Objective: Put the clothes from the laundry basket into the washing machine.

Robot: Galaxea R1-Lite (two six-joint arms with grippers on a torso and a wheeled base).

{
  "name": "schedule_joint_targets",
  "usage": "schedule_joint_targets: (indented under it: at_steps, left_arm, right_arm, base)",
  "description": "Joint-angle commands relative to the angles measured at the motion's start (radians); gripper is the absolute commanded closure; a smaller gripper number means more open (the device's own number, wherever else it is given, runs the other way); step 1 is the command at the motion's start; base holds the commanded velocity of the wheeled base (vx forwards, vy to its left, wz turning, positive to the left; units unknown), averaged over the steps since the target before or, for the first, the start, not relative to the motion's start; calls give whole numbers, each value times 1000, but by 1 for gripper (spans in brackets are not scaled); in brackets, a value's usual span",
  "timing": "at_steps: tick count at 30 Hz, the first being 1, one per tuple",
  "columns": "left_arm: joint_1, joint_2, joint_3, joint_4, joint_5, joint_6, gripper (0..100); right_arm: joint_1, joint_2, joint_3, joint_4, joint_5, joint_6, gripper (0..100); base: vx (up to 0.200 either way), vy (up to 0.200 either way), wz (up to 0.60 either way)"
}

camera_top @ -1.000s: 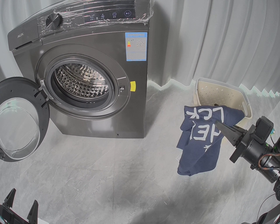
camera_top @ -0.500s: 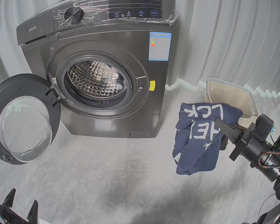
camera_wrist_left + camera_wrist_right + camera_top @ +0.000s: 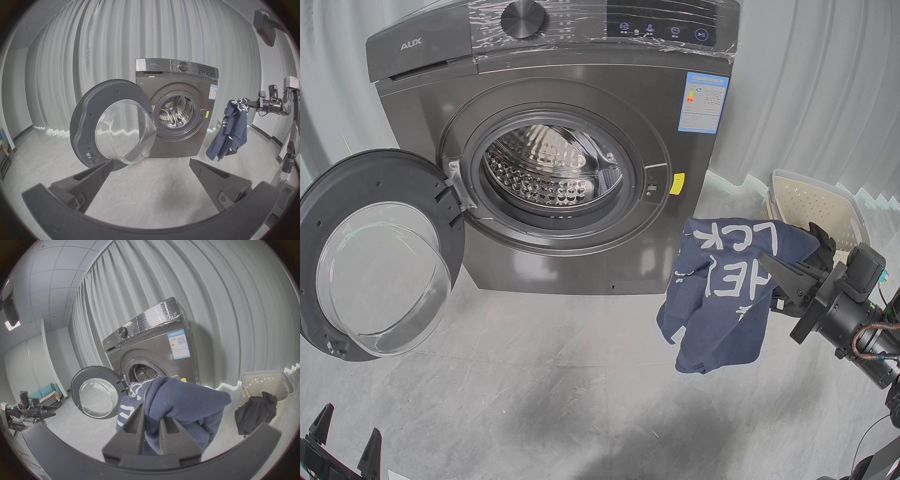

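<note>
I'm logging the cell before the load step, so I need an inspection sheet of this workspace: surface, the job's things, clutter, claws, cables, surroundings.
Surface: grey tiled floor, bare in front of the washing machine.
Job's things: door swung open; no clothes seen in the drum; navy shirt hangs from the right claw, clear of the floor, between machine and laundry basket; black garment draped over the basket's edge.
Clutter: nothing seen.
Claws: right claw shut on the navy shirt; left claw open, low, holding nothing.
Cables: braided cable along the right arm.
Surroundings: pale curtains behind; teal sofa far off.
</note>
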Motion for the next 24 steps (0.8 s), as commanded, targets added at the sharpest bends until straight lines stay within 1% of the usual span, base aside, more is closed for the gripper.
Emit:
schedule_joint_targets:
  at_steps: [1, 9, 18, 21, 24]
  left_arm:
    - [0, -13, 16, 0, 0, 0, 0]
    - [0, -13, 16, 0, 0, 0, 0]
    - [0, -13, 16, 0, 0, 1, 0]
    - [0, -13, 16, 0, 0, 3, 0]
    - [0, -13, 16, 0, 0, 3, 0]
  right_arm:
    - [1, 3, -3, -1, -1, 1, 100]
    - [1, 6, -3, -1, -1, 1, 100]
    - [2, 6, -9, -1, -1, 3, 100]
    - [17, 14, -18, -1, -1, 8, 100]
    - [39, 44, -44, -1, -7, 35, 100]
  base:
    - [0, 0, 0]
    - [0, 0, 0]
    - [0, 200, 0]
    - [0, 0, 0]
    - [0, 0, 0]
